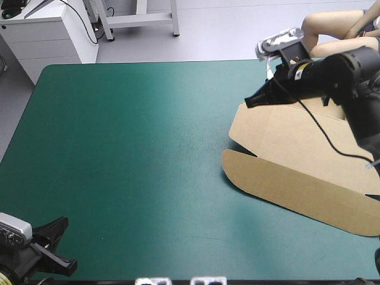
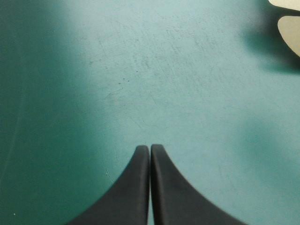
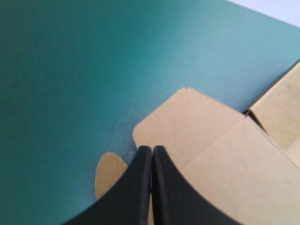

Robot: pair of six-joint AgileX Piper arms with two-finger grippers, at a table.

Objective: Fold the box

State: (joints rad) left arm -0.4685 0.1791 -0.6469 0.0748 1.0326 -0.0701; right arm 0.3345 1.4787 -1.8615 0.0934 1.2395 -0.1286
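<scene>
R gripper [image 3: 152, 149]: black fingers pressed together into one point, nothing seen pinched. Hanging over far corner of brown box [image 3: 220, 154], tips above a wide panel w/ rounded corner; can't tell if touching board. Small rounded flap [image 3: 108, 174] just beside tips, lower down, partly hidden by one finger. Fold line running off ahead of tips across panel. Second section of board, w/ dark slit at its corner, farther ahead. Shadow on teal-green table [image 3: 70, 70] along panel edge; that edge looks raised off cover. High view: box a cut sheet, mostly flat, under and behind R gripper, near table's right edge. Long curved-end strip on its near side lying flat.

L gripper [image 2: 150, 149]: also squeezed tight, tips meeting in an arch, well above bare cover, holding nothing. Well apart from box: only two pale bits of board far ahead, off to one side. Sitting at near left corner of table.
</scene>
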